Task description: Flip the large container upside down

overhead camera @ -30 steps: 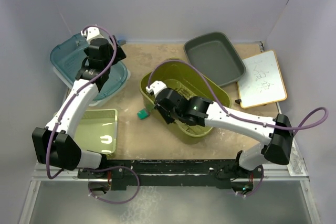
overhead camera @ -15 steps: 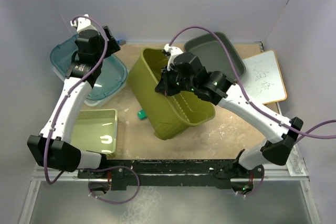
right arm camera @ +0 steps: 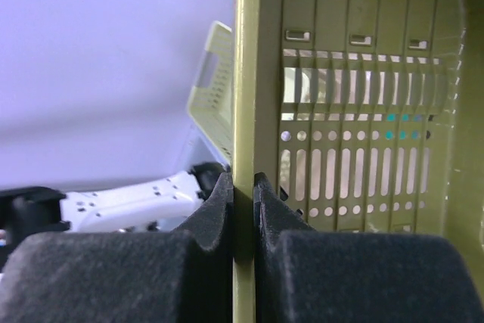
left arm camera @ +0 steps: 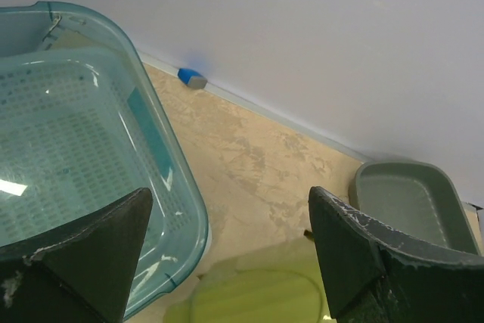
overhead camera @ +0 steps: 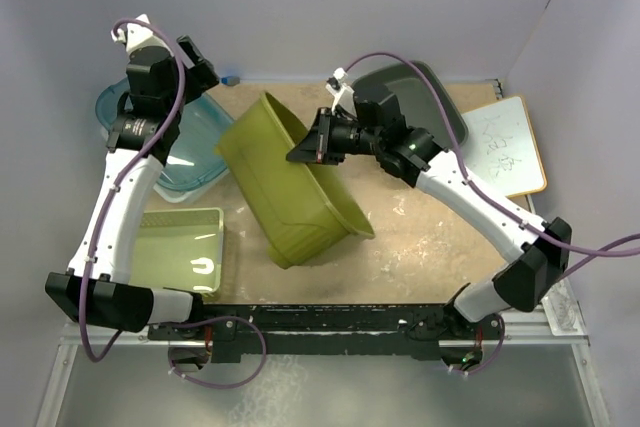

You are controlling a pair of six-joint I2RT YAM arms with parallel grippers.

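The large olive-green slotted container (overhead camera: 290,197) is tipped up on its side in the middle of the table, with its opening facing right. My right gripper (overhead camera: 306,153) is shut on its raised rim. In the right wrist view the pads (right arm camera: 215,202) pinch the thin rim edge, and the container's slotted wall (right arm camera: 355,111) fills the right side. My left gripper (overhead camera: 198,59) is open and empty, held high over the back left. In the left wrist view it (left arm camera: 228,194) looks down on the container's edge (left arm camera: 257,293).
A teal perforated basket (overhead camera: 190,152) stands at back left and also shows in the left wrist view (left arm camera: 68,126). A pale green tray (overhead camera: 180,247) is at front left. A grey tray (overhead camera: 445,107) and a whiteboard (overhead camera: 500,152) are at right. A small blue piece (left arm camera: 191,78) lies by the back wall.
My right gripper has lifted the container by its rim and swung it leftward, from upright to tipped on its side. The left gripper has risen and drawn back. The small teal object is now hidden.
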